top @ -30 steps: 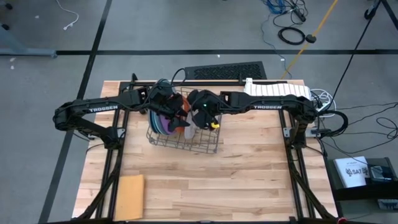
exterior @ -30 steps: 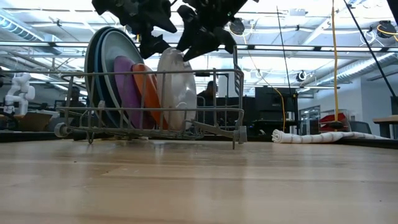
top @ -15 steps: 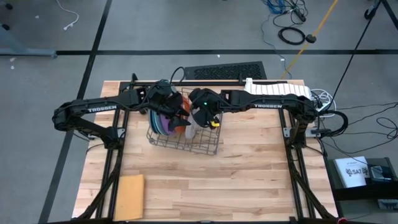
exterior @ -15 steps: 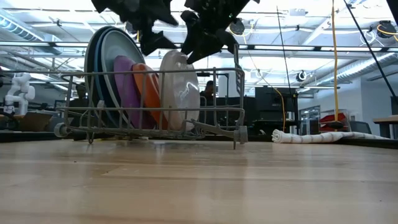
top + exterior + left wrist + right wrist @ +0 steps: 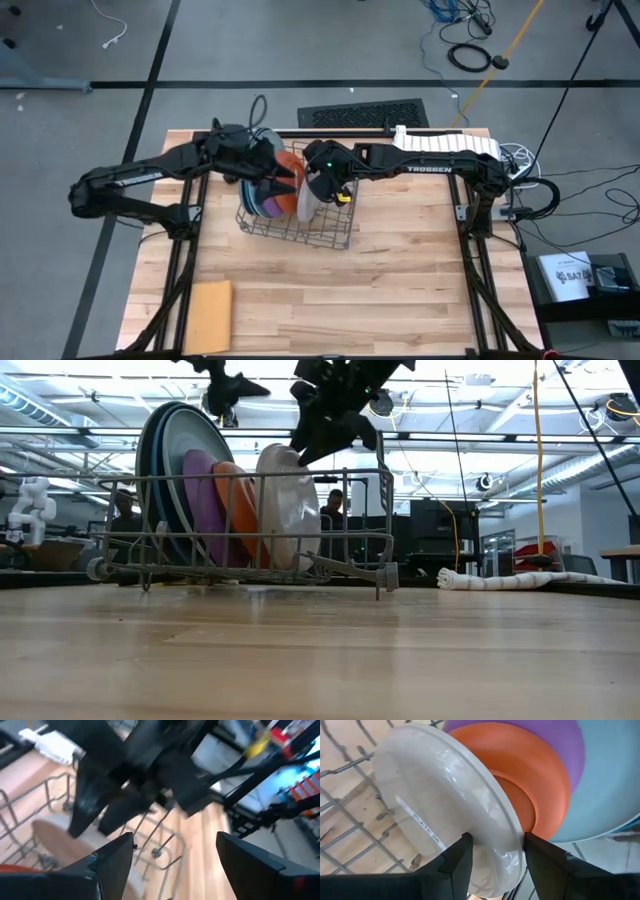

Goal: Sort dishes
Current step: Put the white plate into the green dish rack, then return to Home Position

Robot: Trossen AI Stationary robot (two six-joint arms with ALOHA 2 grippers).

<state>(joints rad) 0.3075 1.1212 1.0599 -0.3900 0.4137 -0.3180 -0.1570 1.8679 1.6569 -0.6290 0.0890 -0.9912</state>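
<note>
Six plates stand on edge in the wire rack [image 5: 240, 565] near the back of my table [image 5: 400, 270]. From left to right in the low view they run: the grey-blue plate [image 5: 143, 460], the bright blue plate [image 5: 152, 448] just behind the pale teal plate [image 5: 190, 435], then the purple plate [image 5: 200, 500], the orange plate [image 5: 238, 500] and the light grey plate [image 5: 285, 510] last in the row. My left gripper [image 5: 283, 181] hangs over the left part of the rack, above the big plates, its fingers spread and holding nothing. My right gripper [image 5: 494, 851] sits at the top of the light grey plate, one finger on each side of its rim; I cannot tell whether they press on it. That plate leans against the orange one. A tan sheet [image 5: 208, 315] lies flat at the table's front left corner.
</note>
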